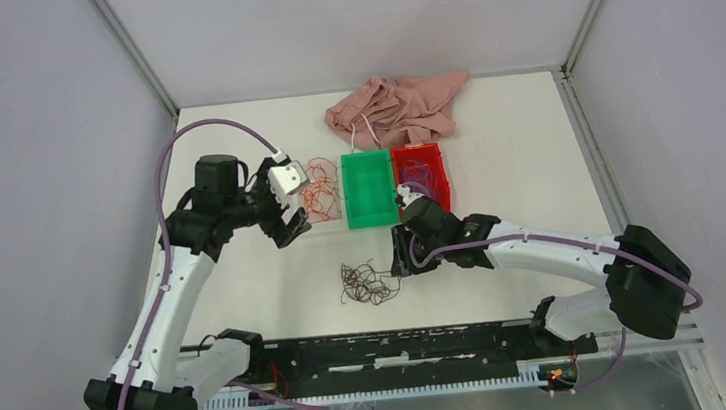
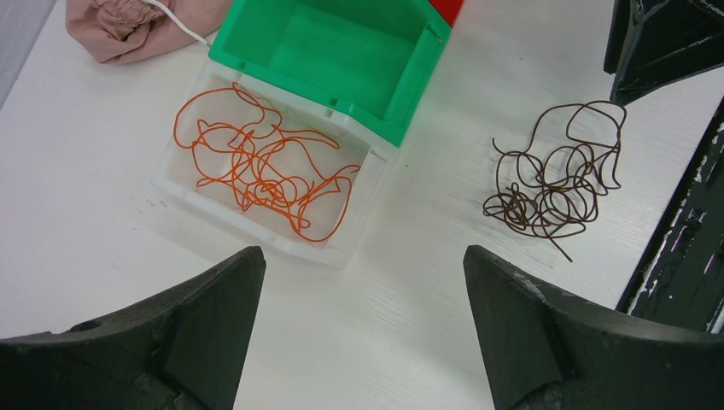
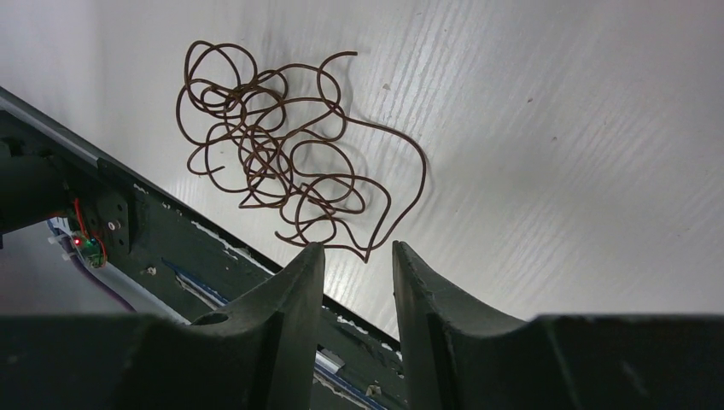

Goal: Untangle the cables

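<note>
A dark brown tangle of cables (image 1: 369, 283) lies loose on the white table near the front edge; it also shows in the left wrist view (image 2: 555, 184) and the right wrist view (image 3: 273, 154). Orange cables (image 1: 321, 191) lie curled in a clear bin (image 2: 256, 237); they also show in the left wrist view (image 2: 265, 166). Blue-purple cables (image 1: 419, 171) lie in a red bin (image 1: 438, 190). My left gripper (image 1: 286, 224) hangs wide open and empty beside the clear bin (image 2: 363, 273). My right gripper (image 1: 402, 257) is just right of the brown tangle, jaws narrowly open and empty, one wire loop just ahead of the tips (image 3: 359, 252).
A green bin (image 1: 371, 214) with nothing visible inside stands between the clear and red bins. A pink cloth (image 1: 398, 108) with a white cord lies at the back. A black rail (image 1: 403, 347) runs along the table's front edge, close to the brown tangle.
</note>
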